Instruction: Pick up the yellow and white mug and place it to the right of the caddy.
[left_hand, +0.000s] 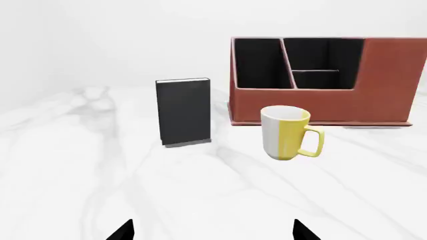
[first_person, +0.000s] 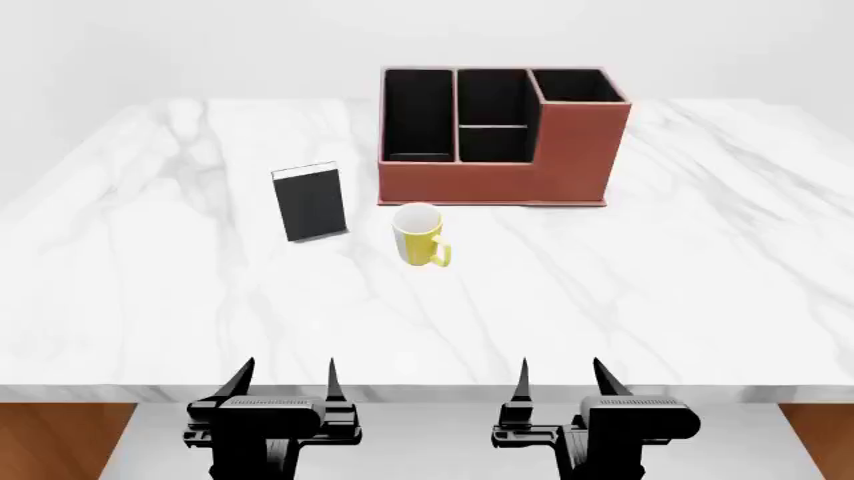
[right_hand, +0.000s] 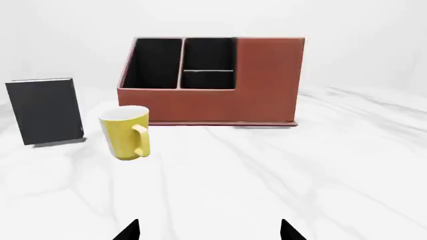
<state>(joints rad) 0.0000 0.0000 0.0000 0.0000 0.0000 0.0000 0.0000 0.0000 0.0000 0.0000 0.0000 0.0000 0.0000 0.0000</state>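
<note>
On a marble table (first_person: 694, 280), the yellow and white mug (first_person: 419, 236) stands untouched just before the caddy (first_person: 501, 140). Both the left gripper (first_person: 283, 385) and right gripper (first_person: 561, 383) hover wide open at the near edge; reaching and grasping come next.

In front of me the mug (first_person: 419, 236) stands upright on the marble table, yellow outside, white inside, its loop handle turned toward my right and a little toward me. From my left wrist one side of its wall shows white. It sits just in front of the caddy (first_person: 501, 130), near it but not touching. The caddy is a large reddish-brown box with black-lined compartments, its taller section at the right end
</note>
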